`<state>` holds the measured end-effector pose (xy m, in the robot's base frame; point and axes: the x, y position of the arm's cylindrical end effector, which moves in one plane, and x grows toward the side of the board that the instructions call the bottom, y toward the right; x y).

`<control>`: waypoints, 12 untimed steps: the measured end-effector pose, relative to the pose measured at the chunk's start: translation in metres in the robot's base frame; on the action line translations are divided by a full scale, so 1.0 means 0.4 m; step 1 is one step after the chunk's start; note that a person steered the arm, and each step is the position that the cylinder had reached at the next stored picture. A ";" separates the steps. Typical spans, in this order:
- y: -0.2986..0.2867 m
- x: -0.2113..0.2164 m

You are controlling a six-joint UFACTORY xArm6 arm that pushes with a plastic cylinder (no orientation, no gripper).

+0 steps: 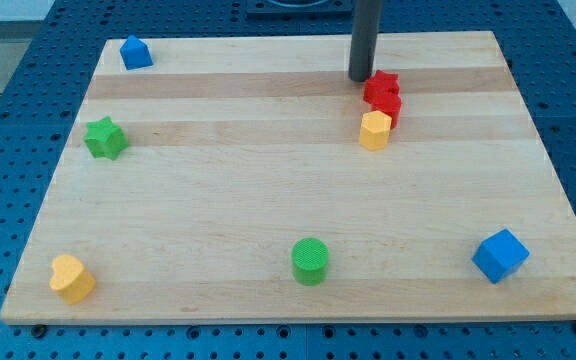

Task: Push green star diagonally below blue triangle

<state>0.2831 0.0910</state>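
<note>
The green star lies near the board's left edge. The blue triangle-like block sits at the view's top left corner, above and slightly right of the star. My tip is at the view's top, right of centre, far to the right of both blocks. It stands just left of a red star.
A second red block and a yellow hexagon cluster just below the red star. A green cylinder sits at the bottom centre, a blue cube at the bottom right, a yellow heart at the bottom left.
</note>
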 end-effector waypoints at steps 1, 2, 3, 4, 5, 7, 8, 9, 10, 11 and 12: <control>0.043 0.000; 0.059 0.001; 0.056 -0.006; -0.067 -0.063; -0.369 -0.069; -0.988 0.062; -0.990 0.070; -0.989 0.133; -0.989 0.234; -0.987 0.318; -0.907 0.327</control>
